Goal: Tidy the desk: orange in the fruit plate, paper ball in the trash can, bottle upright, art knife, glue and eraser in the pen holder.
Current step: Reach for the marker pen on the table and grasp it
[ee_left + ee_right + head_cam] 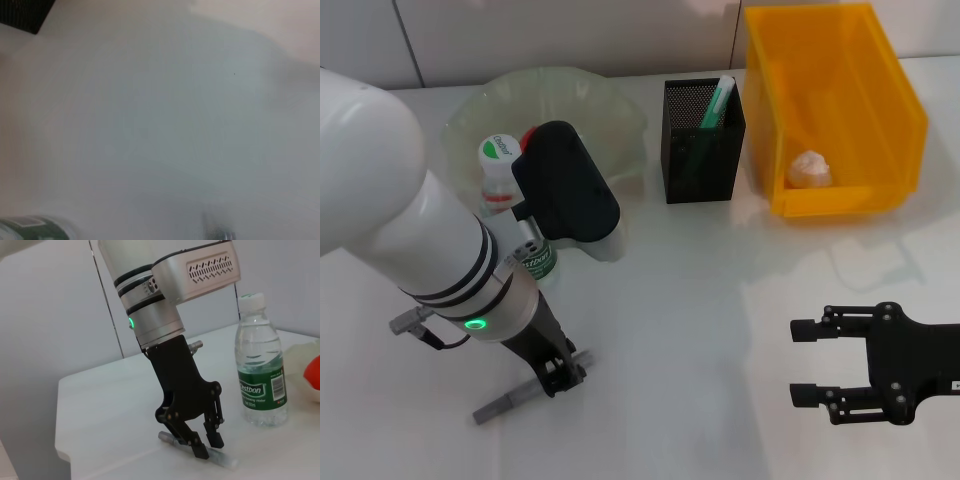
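Fingers (216,436) of left gripper (209,444) apparently straddle the art knife (525,391) on table (700,330).

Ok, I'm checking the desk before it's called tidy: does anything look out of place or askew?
One thing: a slim grey art knife lies flat on the white desk near the front edge, outside the black mesh pen holder. The left gripper is down over it, fingers either side. The clear green-labelled bottle stands upright.

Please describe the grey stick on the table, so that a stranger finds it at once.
Start at the wide pale green fruit plate and come toward the robot, past the upright bottle. The grey stick lies flat under the left pincer, whose fingers straddle it. It is the only thin, lying object there.
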You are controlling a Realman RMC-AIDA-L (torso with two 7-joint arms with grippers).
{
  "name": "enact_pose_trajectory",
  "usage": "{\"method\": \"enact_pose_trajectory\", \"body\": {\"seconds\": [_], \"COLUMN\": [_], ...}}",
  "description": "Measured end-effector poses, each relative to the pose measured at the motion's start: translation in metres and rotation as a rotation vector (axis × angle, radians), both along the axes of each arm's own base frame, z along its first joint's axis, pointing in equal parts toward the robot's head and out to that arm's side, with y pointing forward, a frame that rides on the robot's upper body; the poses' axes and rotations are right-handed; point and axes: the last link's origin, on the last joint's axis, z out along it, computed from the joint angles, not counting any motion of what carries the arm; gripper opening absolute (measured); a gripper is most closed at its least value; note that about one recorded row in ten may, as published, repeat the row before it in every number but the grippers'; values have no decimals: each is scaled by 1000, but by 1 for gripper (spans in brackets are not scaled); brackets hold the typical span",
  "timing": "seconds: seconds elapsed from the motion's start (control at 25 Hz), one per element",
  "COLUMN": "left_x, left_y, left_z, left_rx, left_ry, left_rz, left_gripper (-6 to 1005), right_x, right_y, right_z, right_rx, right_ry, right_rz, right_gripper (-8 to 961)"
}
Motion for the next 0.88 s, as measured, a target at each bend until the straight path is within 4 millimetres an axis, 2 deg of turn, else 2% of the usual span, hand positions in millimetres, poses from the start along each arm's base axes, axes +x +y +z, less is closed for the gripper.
{"method": "enact_pose_trajectory", "body": {"seconds": [0.16,0.88], "left_x": [-1,-7], "left_y": [1,0], "left_z": [0,-5], "left_rx": [1,-17], "left_ry": [5,36], "left_rz": [0,-1], "left_gripper": [290,259], "right_x": [0,0], "right_y": [0,0], "right_z": [0,0], "right_rx": [0,1], "right_ry": [0,-2], "right_rz": [0,-5], "right_gripper": [712,712]}}
